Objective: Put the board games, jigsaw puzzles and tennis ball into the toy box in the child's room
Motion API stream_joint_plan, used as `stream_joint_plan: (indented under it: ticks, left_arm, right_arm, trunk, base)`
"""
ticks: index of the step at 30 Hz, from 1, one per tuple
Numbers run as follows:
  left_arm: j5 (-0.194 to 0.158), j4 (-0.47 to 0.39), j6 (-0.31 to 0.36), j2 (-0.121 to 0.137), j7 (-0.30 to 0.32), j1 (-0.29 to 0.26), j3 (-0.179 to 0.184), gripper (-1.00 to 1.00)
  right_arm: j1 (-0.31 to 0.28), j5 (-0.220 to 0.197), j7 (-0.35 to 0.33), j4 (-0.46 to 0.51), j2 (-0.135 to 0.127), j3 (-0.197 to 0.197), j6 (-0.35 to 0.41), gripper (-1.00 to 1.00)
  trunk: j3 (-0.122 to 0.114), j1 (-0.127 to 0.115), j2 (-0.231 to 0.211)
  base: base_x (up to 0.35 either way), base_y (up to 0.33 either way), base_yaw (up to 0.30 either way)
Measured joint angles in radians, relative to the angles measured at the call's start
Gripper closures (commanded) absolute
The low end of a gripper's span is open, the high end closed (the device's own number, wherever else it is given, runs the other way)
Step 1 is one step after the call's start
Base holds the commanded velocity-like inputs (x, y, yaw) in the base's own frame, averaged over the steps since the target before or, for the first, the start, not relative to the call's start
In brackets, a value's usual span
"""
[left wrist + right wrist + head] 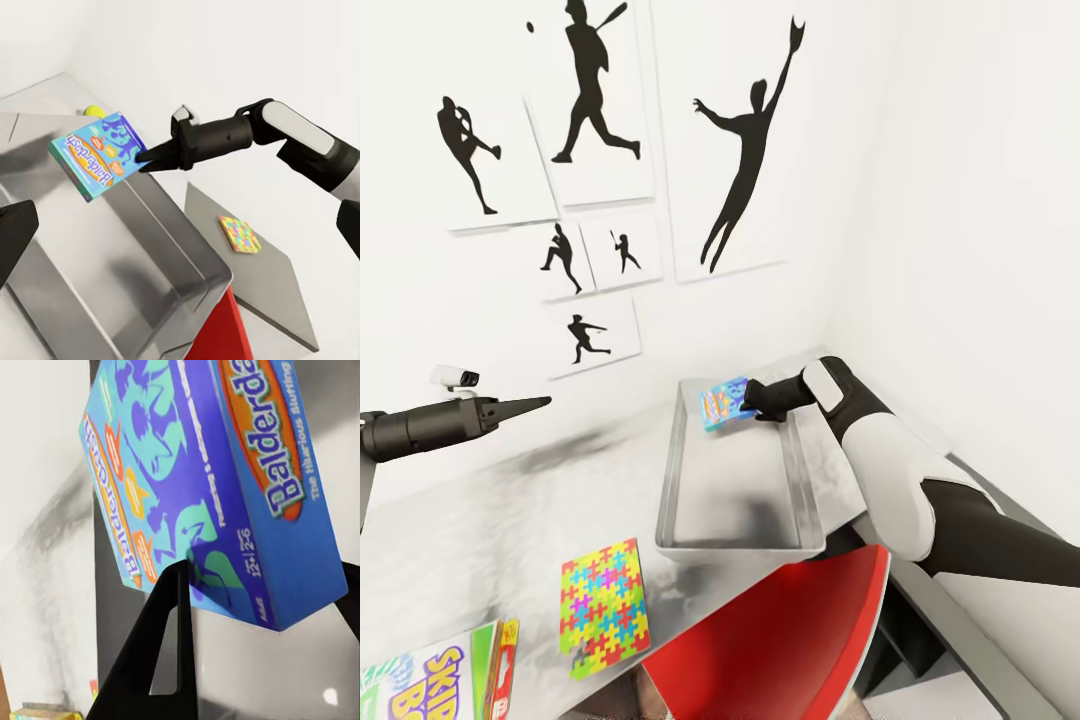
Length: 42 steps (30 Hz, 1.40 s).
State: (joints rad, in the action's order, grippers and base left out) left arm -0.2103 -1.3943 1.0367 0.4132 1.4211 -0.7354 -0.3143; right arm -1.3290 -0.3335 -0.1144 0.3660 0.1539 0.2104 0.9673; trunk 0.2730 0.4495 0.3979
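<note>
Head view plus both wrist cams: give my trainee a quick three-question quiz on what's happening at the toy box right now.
1. True or false: the right gripper is shut on the blue board game.
2. Where is that game? A) lying flat on the toy box floor, B) held tilted above the far end of the box, C) resting on the red chair.
3. Fill in: the jigsaw puzzle lies on the ____, beside the box on its left side in the head view.

Key
1. True; the fingers pinch one edge of the box.
2. B; the left wrist view shows it in the air, clear of the floor.
3. table.
</note>
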Motion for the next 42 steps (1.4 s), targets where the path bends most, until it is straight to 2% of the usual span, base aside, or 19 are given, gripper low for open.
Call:
stream_joint_plan:
  ticks: [15, 38, 42]
  left_arm:
    - [0.000, -0.002, 0.000, 0.001, 0.000, 0.001, -0.002, -1.00]
    - [0.000, -0.014, 0.000, 0.004, 0.000, 0.001, -0.003, -1.00]
    - [0.000, -0.014, 0.000, 0.004, 0.000, 0.001, -0.020, -1.00]
  right_arm:
    - [-0.006, 0.003, 0.000, 0.012, 0.005, -0.009, -0.060, 1.00]
    - [-0.008, 0.003, 0.000, 0.012, 0.006, -0.009, -0.056, 1.00]
    - [-0.015, 0.002, 0.001, 0.012, 0.006, -0.009, -0.055, 1.00]
  trunk:
    - [0.025, 0.000, 0.000]
    - [0.063, 0.000, 0.000]
    - [0.070, 0.000, 0.000]
  base:
    - [0.000, 0.000, 0.000]
    - [0.000, 0.000, 0.000]
    - [0.000, 0.000, 0.000]
